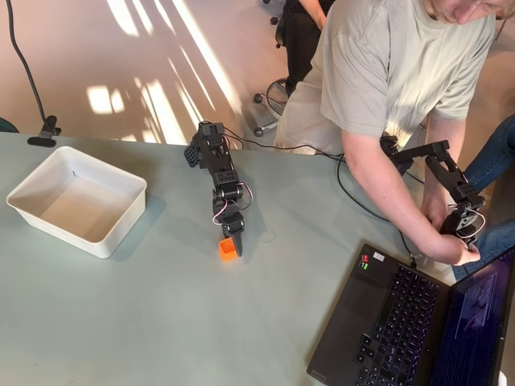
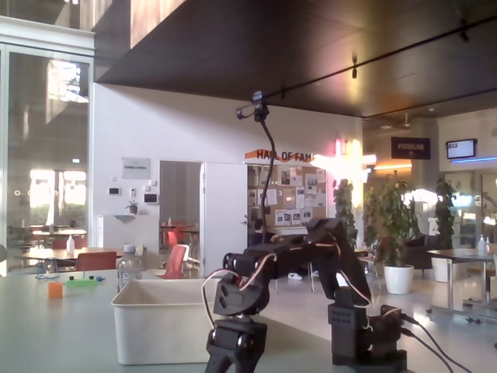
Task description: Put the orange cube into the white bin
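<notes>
Starting at the left of the overhead view, we see the white bin (image 1: 76,201) standing empty on the pale green table (image 1: 161,322), well apart from everything else. Moving right, the black arm (image 1: 217,169) reaches out from its base toward the middle of the table, and its gripper (image 1: 232,239) is down at the orange cube (image 1: 228,248), which sits on the table touching or just beside the fingertips. From this height we cannot tell whether the jaws are parted around the cube or already pressed on it; one dark finger seems to run along the cube's right side. In the fixed view the bin (image 2: 159,320) stands behind the lowered gripper (image 2: 235,346), whose tips drop out of the bottom of the picture.

We judge the step in hand to be the grasp: the cube is not yet lifted. Next we would need the fingers to straddle the cube squarely and close firmly, then lift clear of the table and swing left, high enough to clear the bin's near wall before releasing.
</notes>
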